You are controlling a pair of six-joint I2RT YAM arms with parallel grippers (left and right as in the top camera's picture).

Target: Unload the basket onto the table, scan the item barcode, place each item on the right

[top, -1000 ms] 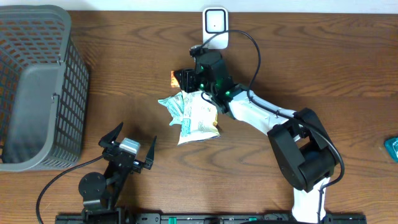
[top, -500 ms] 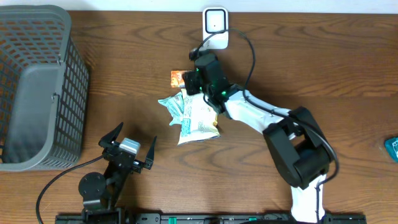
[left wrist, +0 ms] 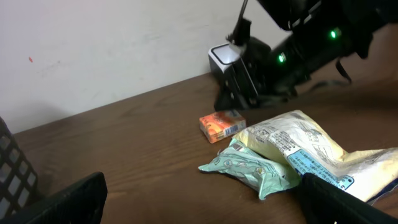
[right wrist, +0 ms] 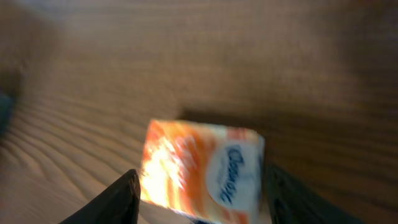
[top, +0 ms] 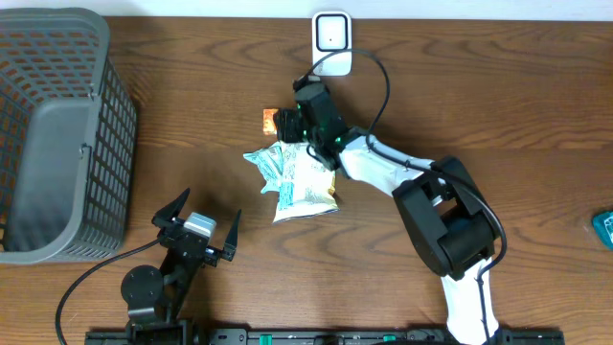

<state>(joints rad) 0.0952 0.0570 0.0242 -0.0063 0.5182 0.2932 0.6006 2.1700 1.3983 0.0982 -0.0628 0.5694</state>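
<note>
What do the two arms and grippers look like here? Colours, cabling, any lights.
Right arm: white links between bulky black joint housings, green LEDs lit near the wrist, looping black cable running off it. Right gripper: black, two fingers. Left arm: all black with a round base joint and a trailing black cable. Left gripper: black pointed fingers, silver block between them.

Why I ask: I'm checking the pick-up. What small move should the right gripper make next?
Probably lower the right gripper around the small orange box: its open fingers are still above the box, which lies flat on the wooden table, and a squeeze should then secure it.
</note>
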